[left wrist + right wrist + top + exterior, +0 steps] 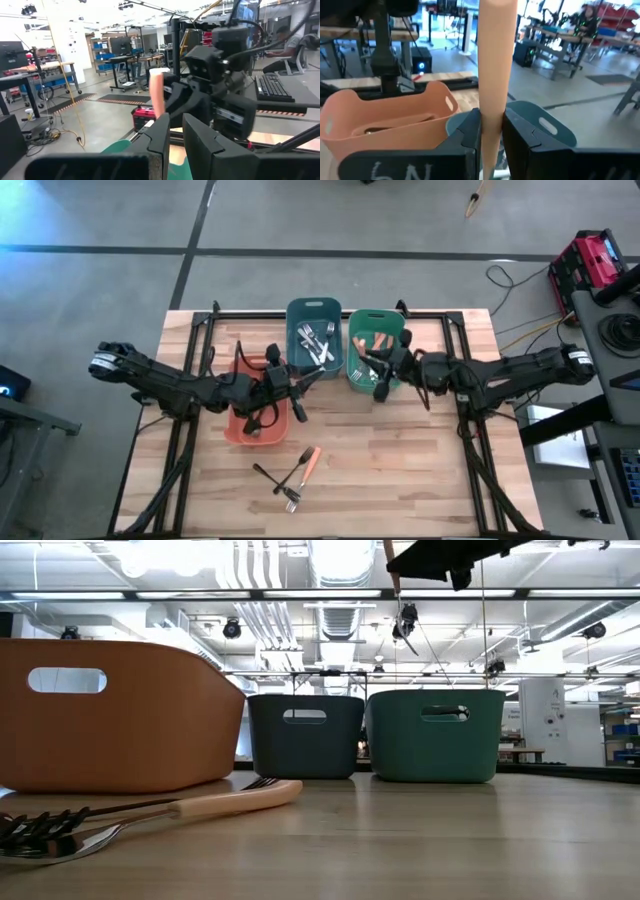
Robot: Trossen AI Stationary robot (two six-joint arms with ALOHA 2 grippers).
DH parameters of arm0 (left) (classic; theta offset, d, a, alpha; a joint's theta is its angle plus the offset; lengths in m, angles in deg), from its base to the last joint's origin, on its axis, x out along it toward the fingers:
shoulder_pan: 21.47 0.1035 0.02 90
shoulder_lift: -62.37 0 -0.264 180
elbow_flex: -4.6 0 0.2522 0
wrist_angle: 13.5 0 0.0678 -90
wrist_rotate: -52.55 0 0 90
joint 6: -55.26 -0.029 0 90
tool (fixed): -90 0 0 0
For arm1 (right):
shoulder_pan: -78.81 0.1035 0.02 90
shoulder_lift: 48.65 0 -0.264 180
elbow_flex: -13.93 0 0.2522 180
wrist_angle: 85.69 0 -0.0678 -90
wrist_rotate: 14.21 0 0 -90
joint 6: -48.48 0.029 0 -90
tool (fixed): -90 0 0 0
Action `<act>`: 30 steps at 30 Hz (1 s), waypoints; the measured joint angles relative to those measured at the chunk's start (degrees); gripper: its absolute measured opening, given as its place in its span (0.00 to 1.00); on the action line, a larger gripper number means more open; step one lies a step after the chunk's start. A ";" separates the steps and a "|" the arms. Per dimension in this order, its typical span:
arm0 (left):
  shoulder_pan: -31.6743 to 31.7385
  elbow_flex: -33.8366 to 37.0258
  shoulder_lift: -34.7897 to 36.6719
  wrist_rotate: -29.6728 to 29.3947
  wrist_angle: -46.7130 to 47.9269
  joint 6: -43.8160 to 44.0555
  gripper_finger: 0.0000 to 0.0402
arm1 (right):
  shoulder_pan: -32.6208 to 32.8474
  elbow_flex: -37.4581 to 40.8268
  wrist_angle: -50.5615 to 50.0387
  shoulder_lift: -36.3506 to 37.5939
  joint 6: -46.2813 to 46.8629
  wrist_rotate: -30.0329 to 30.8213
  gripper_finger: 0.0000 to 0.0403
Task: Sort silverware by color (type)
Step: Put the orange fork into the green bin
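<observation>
Right gripper: your right gripper [491,142] hangs over the green bin [375,352], fingers clamped on an orange-handled utensil [496,60]; the handle sticks up between them.
Left gripper: your left gripper [297,390] sits over the right end of the salmon bin [240,427], near the blue bin [313,307]; fingers narrow, almost closed, and you can't tell if anything is between them.
Green bin: far right of the three bins; orange-handled pieces [379,341] lie inside.
Blue bin: middle, far side of the table [400,470]; shiny silver forks [318,342] piled in it.
Salmon bin: left of the blue bin, mostly hidden under your left arm; contents hard to make out from above.
Loose silverware: a small cluster on the near middle of the table, well apart from the bins: an orange-handled fork [305,467] and two dark forks.
Low view: the same orange-handled fork [200,805] and two dark forks [60,823] lie in the near left foreground.
</observation>
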 joint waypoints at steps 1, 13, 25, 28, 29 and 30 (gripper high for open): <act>0.00 0.00 -0.03 -0.01 -0.02 0.10 0.09 | -0.94 -0.71 -1.35 0.00 0.28 -1.00 0.10; 0.00 0.05 -0.03 -0.06 0.45 -0.25 0.09 | -8.54 -11.57 -26.67 -0.28 5.33 -2.76 0.10; 0.00 0.07 0.06 -9.14 -0.01 -14.07 0.09 | -15.72 -18.42 -33.58 -4.16 10.08 -7.32 0.10; 0.38 0.07 0.06 -11.90 -0.01 -19.93 0.09 | -17.81 -19.91 -33.52 -7.01 10.02 -7.34 0.10; 0.66 0.07 0.06 -12.36 -0.01 -21.65 0.09 | -18.56 -20.53 -33.64 -8.07 10.00 -7.34 0.10; 1.00 0.07 0.06 -12.84 0.02 -23.31 0.09 | -19.26 -21.20 -33.67 -9.17 9.94 -7.36 0.10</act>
